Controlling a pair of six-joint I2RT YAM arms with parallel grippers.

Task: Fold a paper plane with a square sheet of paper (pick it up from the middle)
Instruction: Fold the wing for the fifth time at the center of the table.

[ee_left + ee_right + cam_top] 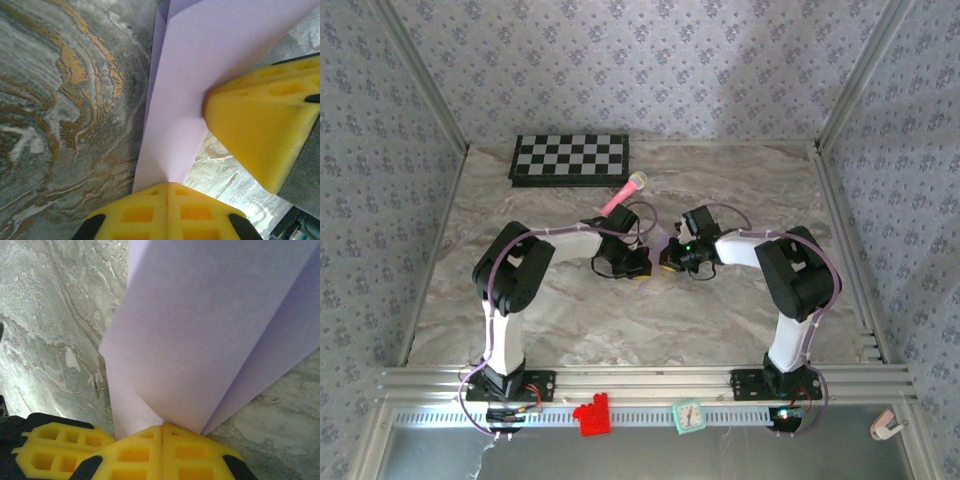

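Currently mid-fold, well short of a finished dart. Item: thin pale-lavender square sheet of paper (200,330), already creased into overlapping flaps, pinched at two points near the middle of the grey-veined marble tabletop (740,180), seemingly raised off it. Left gripper (167,186) — yellow ribbed fingers pressed together on the sheet's lower corner. Right gripper (162,429) likewise clamped on the paper, at the root of two flaps spreading in a V. Next move, by judgement: right gripper letting go and pulling away first, the left still holding the sheet, no tearing or slipping. Overhead view: arms bent inward, grippers nearly touching, sheet a small pale patch between; also black-and-white checkered folding board (570,160) at the far edge, pink toy microphone (625,193) just before it. Left wrist view: right gripper's yellow finger against the sheet's right edge, plus a second layer along the left border. Right wrist view: V-shaped opening of the fold — too small to read from overhead
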